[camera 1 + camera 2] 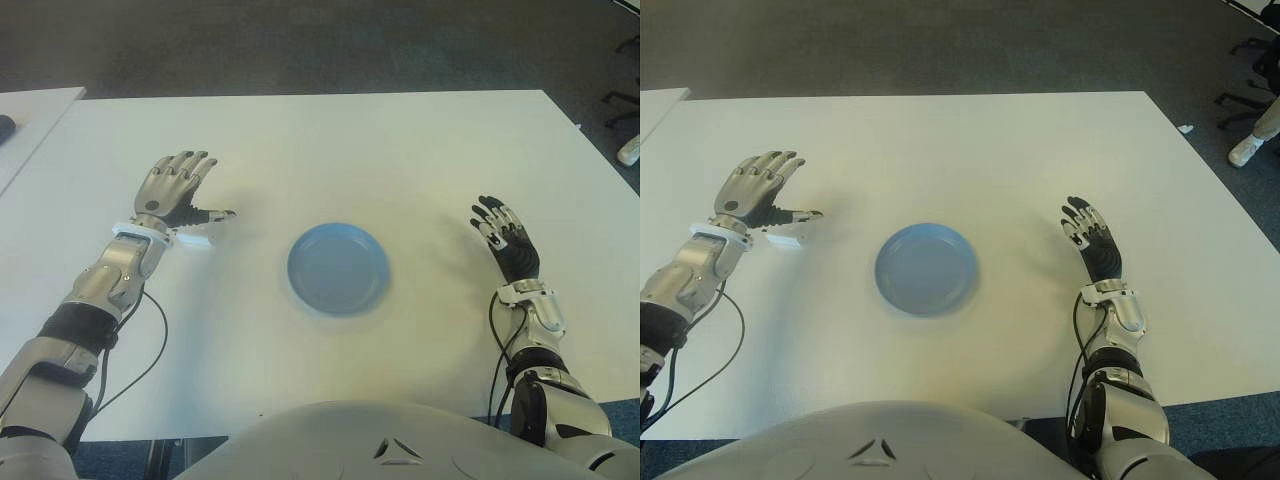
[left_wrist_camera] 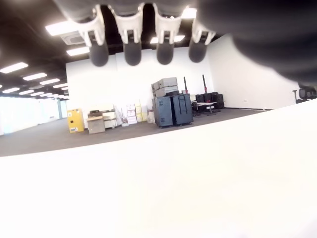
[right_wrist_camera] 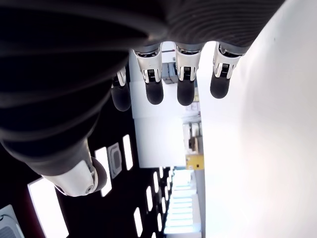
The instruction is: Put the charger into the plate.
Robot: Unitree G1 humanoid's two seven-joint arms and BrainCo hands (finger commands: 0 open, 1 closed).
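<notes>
The plate (image 1: 338, 268) lies at the middle of the worktop (image 1: 380, 150). To its left lies the charger (image 1: 195, 239), just beside the left hand (image 1: 172, 192). The right hand (image 1: 506, 242) shows to the plate's right, well apart from it.

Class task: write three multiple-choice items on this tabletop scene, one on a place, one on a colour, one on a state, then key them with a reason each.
1. Where is the charger?
A. In the plate
B. On the table under the left hand's thumb
C. By the right hand

2. What colour is the plate?
A. Red
B. Blue
C. Green

3. How is the right hand?
A. Open, holding nothing
B. Gripping the charger
C. Lifting the plate

Key:
1 B, the white block lies beside the left hand.
2 B, the dish is light blue.
3 A, its fingers are spread above the table, right of the plate.
</notes>
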